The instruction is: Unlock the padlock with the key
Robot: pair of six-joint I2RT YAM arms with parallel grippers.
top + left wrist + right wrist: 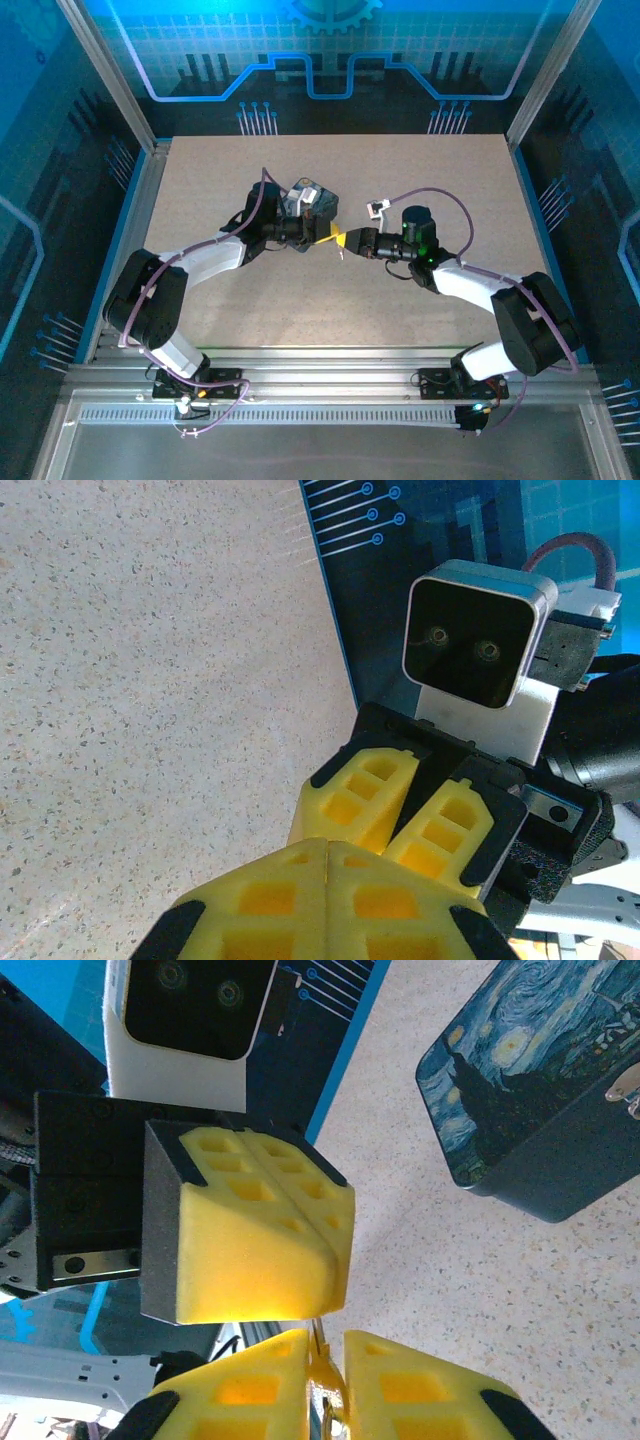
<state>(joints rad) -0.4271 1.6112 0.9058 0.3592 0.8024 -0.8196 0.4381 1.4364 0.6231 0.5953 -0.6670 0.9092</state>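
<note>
Two grippers meet tip to tip mid-table in top view: left gripper (326,238), right gripper (347,245). Left wrist: its fingers (270,900) pressed flat together, contents untellable. Right wrist adds the thin key (320,1365), held by the left gripper, its end between the right's part-open jaws. Likely light, stiff, slippery; grip its head.

tin (312,203): on table (430,180), centre, just behind L gripper (328,238)
R gripper (343,243): tip-to-tip w/ L
key (319,1365): held by L gripper, end betw. open R fingers
</note>
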